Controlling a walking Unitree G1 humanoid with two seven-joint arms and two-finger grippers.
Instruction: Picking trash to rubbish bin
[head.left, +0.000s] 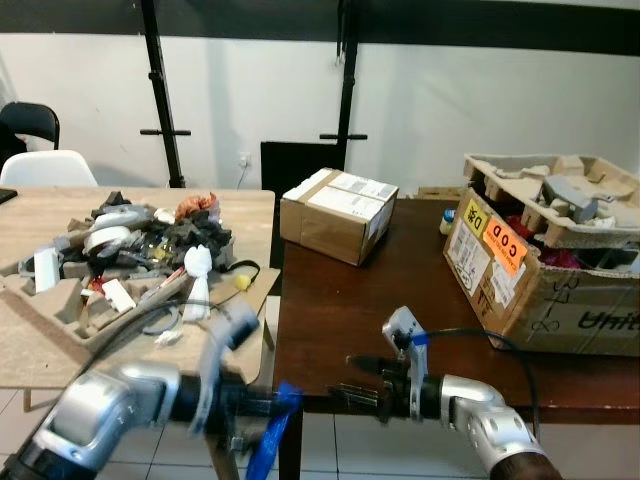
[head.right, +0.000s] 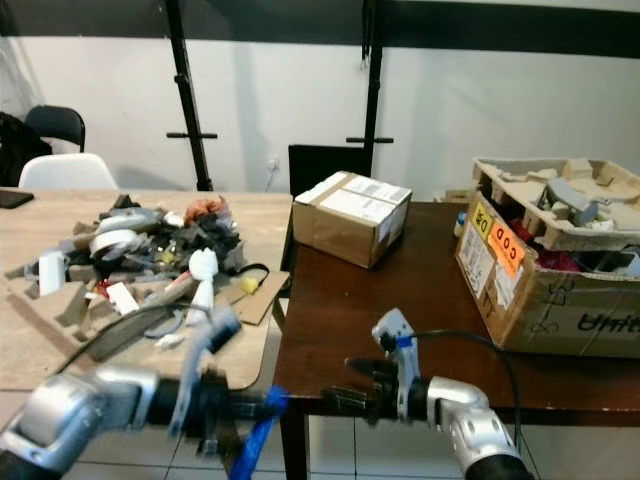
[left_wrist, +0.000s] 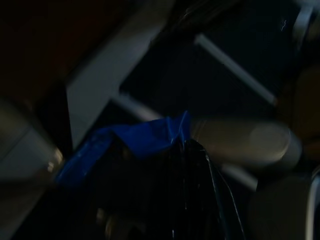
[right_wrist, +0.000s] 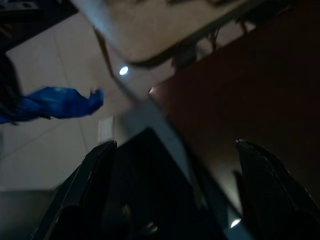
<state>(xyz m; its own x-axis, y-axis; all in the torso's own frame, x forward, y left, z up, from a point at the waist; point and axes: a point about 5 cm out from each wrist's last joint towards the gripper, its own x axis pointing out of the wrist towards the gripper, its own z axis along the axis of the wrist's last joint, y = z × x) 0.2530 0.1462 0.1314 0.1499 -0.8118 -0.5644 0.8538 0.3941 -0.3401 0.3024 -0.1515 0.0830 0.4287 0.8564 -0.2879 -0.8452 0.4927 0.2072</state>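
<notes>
Risk of snagging the dark table (head.left: 330, 310) edge: right gripper (head.left: 352, 378) wide open and empty just beside it, left gripper (head.left: 262, 410) pinching blue scrap (head.left: 268, 440), trash heap (head.left: 140, 250) well beyond.

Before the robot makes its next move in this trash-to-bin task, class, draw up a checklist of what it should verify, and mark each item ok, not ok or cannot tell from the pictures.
1. Trash located: ok. The trash pile lies on the light wooden table.
2. Left gripper free to grasp: not ok. A blue scrap is at its fingers; the view is blurred.
3. Right gripper ready: ok. Open, nothing between its fingers, at the dark table's near edge.
4. Rubbish bin located: cannot tell.
5. Path to the pile: ok. The sealed carton and the open box stand on the dark table, apart from the pile.
</notes>
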